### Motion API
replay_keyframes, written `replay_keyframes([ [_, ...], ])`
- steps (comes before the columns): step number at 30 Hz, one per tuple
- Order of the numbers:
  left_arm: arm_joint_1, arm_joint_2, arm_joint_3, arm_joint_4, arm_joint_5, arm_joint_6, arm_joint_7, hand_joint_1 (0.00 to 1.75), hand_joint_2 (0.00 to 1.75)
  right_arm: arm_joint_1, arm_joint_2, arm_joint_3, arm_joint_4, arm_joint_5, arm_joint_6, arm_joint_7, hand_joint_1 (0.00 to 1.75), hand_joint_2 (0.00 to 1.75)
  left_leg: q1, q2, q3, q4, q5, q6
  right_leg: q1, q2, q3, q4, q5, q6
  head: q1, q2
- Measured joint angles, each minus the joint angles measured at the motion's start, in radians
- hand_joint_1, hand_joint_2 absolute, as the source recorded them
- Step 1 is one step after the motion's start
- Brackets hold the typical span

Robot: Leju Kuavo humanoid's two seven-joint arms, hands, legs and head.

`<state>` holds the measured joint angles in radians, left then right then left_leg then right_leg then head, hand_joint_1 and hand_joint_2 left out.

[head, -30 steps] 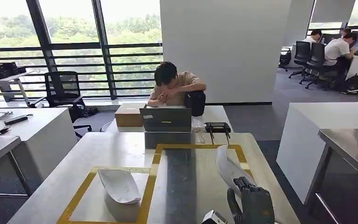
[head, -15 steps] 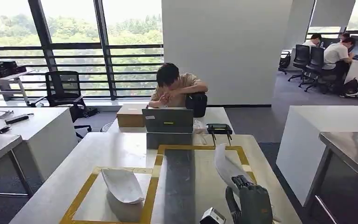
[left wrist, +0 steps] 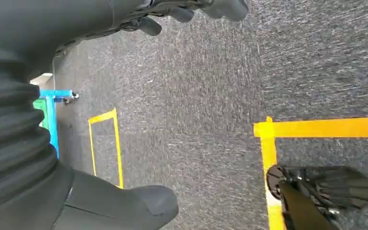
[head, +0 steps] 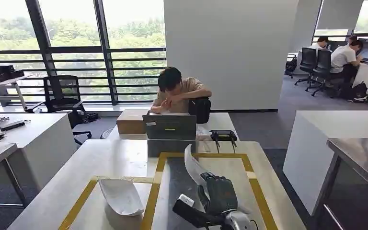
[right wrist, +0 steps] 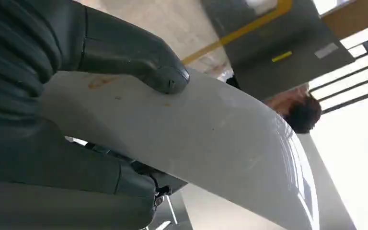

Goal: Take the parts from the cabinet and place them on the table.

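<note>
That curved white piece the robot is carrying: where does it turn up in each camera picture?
Head view: the white part rises above the right hand, lower centre, over the table.
Right wrist view: white part across the middle, thumb on it.
Left wrist view: carpet, no part.
Shared landmark: yellow tape.

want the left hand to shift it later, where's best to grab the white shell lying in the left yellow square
Grip the white shell across its long raised edge near the middle, coming down from above on the robot's side. It lies hollow side up like a shallow boat on the table, so the rim stands clear for fingers. This is a judgement.
</note>
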<state>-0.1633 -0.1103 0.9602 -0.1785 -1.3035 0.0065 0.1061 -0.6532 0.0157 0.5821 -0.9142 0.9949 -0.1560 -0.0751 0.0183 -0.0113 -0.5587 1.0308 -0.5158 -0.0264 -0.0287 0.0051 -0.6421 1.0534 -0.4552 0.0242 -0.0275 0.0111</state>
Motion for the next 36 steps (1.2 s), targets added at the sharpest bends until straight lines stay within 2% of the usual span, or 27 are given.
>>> replay_keyframes([
  [2,-0.004,-0.003,0.0,0.0,-0.007,-0.002,0.002,0.0,1.75,-0.066,0.043,0.003,0.1,-0.004,0.012,0.003,1.75,1.75,0.004,0.001,0.017,-0.01,-0.003,-0.013,0.003,0.001,0.003,0.0,-0.005,-0.017,0.0,0.0],
  [3,-0.008,-0.004,0.0,0.0,-0.007,-0.002,0.002,0.0,1.75,-0.096,0.065,0.004,0.141,-0.006,0.015,0.008,1.75,1.75,0.008,0.001,0.015,-0.005,-0.008,-0.018,-0.001,0.002,0.014,-0.006,-0.007,-0.026,-0.001,0.001],
  [4,-0.011,-0.005,0.0,0.0,-0.008,-0.002,0.001,0.0,1.75,-0.127,0.082,0.005,0.186,-0.006,0.019,0.014,1.75,1.75,0.007,0.005,0.0,0.031,-0.015,-0.02,-0.001,0.001,0.024,-0.006,-0.013,-0.034,-0.003,0.001],
  [5,-0.014,-0.005,0.0,0.0,-0.01,-0.002,0.001,0.0,1.75,-0.159,0.103,0.011,0.234,-0.006,0.032,0.019,1.75,1.75,0.006,0.006,-0.042,0.106,-0.036,-0.021,0.001,0.0,0.032,-0.007,-0.019,-0.043,-0.003,0.001],
  [7,-0.014,-0.005,-0.001,0.0,-0.018,-0.002,0.001,0.0,1.75,-0.197,0.135,0.014,0.307,-0.008,0.062,0.028,1.75,1.75,0.005,0.006,-0.147,0.262,-0.077,-0.022,0.005,-0.001,0.048,-0.007,-0.034,-0.049,-0.005,0.001],
  [8,-0.014,-0.005,-0.002,0.0,-0.024,-0.002,0.001,0.0,1.75,-0.209,0.148,0.014,0.34,-0.008,0.079,0.041,1.75,1.75,0.005,0.006,-0.191,0.312,-0.075,-0.022,0.008,0.0,0.059,-0.007,-0.044,-0.05,-0.004,0.001],
  [9,-0.013,-0.005,-0.004,0.001,-0.027,-0.005,0.002,0.0,1.75,-0.219,0.161,0.014,0.373,-0.008,0.092,0.048,1.75,1.75,0.005,0.006,-0.21,0.309,-0.044,-0.019,0.008,0.001,0.072,-0.007,-0.054,-0.051,-0.005,0.001],
  [10,-0.013,-0.005,-0.008,0.001,-0.028,-0.008,0.002,0.0,1.75,-0.226,0.174,0.014,0.404,-0.008,0.098,0.055,1.75,1.75,0.004,0.006,-0.203,0.256,0.014,-0.014,0.009,0.001,0.088,-0.007,-0.065,-0.05,-0.004,0.001],
  [12,-0.015,-0.005,-0.013,0.001,-0.037,-0.011,0.002,0.0,1.75,-0.241,0.194,0.014,0.439,-0.009,0.116,0.059,1.75,1.75,0.002,0.007,-0.154,0.087,0.138,-0.006,0.008,0.002,0.117,-0.006,-0.085,-0.045,-0.004,0.001],
  [13,-0.013,-0.005,-0.017,0.002,-0.04,-0.016,0.002,0.0,1.75,-0.25,0.202,0.014,0.463,-0.01,0.122,0.064,1.75,1.75,0.0,0.006,-0.139,0.047,0.151,-0.003,0.008,0.002,0.117,-0.009,-0.094,-0.04,-0.005,0.001],
  [14,-0.017,-0.005,-0.019,0.002,-0.042,-0.021,0.001,0.0,1.75,-0.26,0.213,0.015,0.486,-0.011,0.133,0.072,1.75,1.75,-0.006,0.006,-0.118,0.025,0.137,0.001,0.015,0.007,0.12,-0.007,-0.101,-0.029,-0.006,0.0],
  [15,-0.023,-0.006,-0.022,0.002,-0.045,-0.026,-0.002,0.0,1.75,-0.262,0.215,0.015,0.501,-0.011,0.137,0.082,1.75,1.75,-0.006,0.006,-0.115,0.018,0.119,0.005,0.014,0.005,0.119,-0.012,-0.101,-0.026,-0.006,0.001],
  [16,-0.026,-0.006,-0.026,0.002,-0.05,-0.03,-0.002,0.0,1.75,-0.263,0.217,0.015,0.512,-0.012,0.14,0.088,1.75,1.75,-0.006,0.003,-0.118,0.016,0.118,0.007,0.015,0.004,0.121,-0.021,-0.1,-0.023,-0.004,0.001],
  [17,-0.025,-0.007,-0.031,0.002,-0.056,-0.032,-0.005,0.0,1.75,-0.262,0.222,0.015,0.519,-0.014,0.142,0.091,1.75,1.75,-0.002,0.002,-0.114,0.008,0.122,0.006,0.016,0.004,0.125,-0.023,-0.105,-0.021,-0.004,0.001],
  [18,-0.026,-0.01,-0.035,0.003,-0.062,-0.032,-0.011,0.0,1.75,-0.266,0.223,0.015,0.529,-0.014,0.142,0.09,1.75,1.75,-0.002,0.001,-0.114,0.006,0.122,0.003,0.017,0.003,0.126,-0.029,-0.094,-0.032,-0.004,0.001],
  [19,-0.029,-0.01,-0.04,0.003,-0.068,-0.032,-0.013,0.0,1.75,-0.269,0.225,0.015,0.539,-0.014,0.143,0.09,0.0,0.0,-0.002,0.0,-0.114,0.005,0.12,0.005,0.018,0.003,0.128,-0.031,-0.093,-0.033,-0.003,0.001],
  [21,-0.033,-0.01,-0.048,0.003,-0.075,-0.031,-0.01,0.0,1.75,-0.271,0.224,0.015,0.552,-0.015,0.143,0.09,0.0,0.0,-0.002,-0.005,-0.11,0.004,0.114,0.014,0.018,0.002,0.14,-0.045,-0.095,-0.035,0.0,0.001],
  [22,-0.034,-0.011,-0.051,0.003,-0.079,-0.028,-0.006,0.0,1.75,-0.272,0.224,0.015,0.557,-0.015,0.143,0.089,0.0,0.0,-0.002,-0.005,-0.109,0.004,0.112,0.017,0.018,0.001,0.146,-0.054,-0.098,-0.04,-0.001,0.001],
  [25,-0.035,-0.013,-0.063,0.003,-0.079,-0.028,0.001,0.0,1.75,-0.271,0.223,0.015,0.568,-0.016,0.139,0.089,0.0,0.0,-0.002,-0.005,-0.103,0.004,0.107,0.024,0.018,0.001,0.155,-0.064,-0.099,-0.04,0.0,0.001],
  [26,-0.035,-0.013,-0.064,0.003,-0.079,-0.029,0.002,0.0,0.0,-0.271,0.222,0.015,0.572,-0.018,0.136,0.089,0.0,0.0,-0.002,-0.005,-0.102,0.004,0.107,0.024,0.018,0.001,0.157,-0.065,-0.099,-0.04,0.0,0.001],
  [27,-0.036,-0.013,-0.065,0.003,-0.077,-0.029,0.006,0.0,0.0,-0.272,0.221,0.015,0.574,-0.021,0.132,0.089,0.0,0.0,-0.003,-0.004,-0.101,0.004,0.107,0.025,0.018,0.001,0.158,-0.066,-0.099,-0.039,-0.001,0.001],
  [31,-0.039,-0.013,-0.065,0.003,-0.072,-0.033,0.032,0.0,0.0,-0.272,0.211,0.015,0.581,-0.032,0.12,0.088,0.0,0.0,-0.004,-0.003,-0.097,0.004,0.108,0.027,0.017,0.001,0.162,-0.07,-0.096,-0.018,-0.001,0.001],
  [36,-0.04,-0.013,-0.064,0.003,-0.071,-0.037,0.047,0.0,0.0,-0.274,0.197,0.011,0.581,-0.066,0.064,0.054,0.0,0.0,-0.004,-0.003,-0.095,0.004,0.109,0.027,0.017,0.001,0.164,-0.07,-0.093,-0.01,-0.001,0.001],
])
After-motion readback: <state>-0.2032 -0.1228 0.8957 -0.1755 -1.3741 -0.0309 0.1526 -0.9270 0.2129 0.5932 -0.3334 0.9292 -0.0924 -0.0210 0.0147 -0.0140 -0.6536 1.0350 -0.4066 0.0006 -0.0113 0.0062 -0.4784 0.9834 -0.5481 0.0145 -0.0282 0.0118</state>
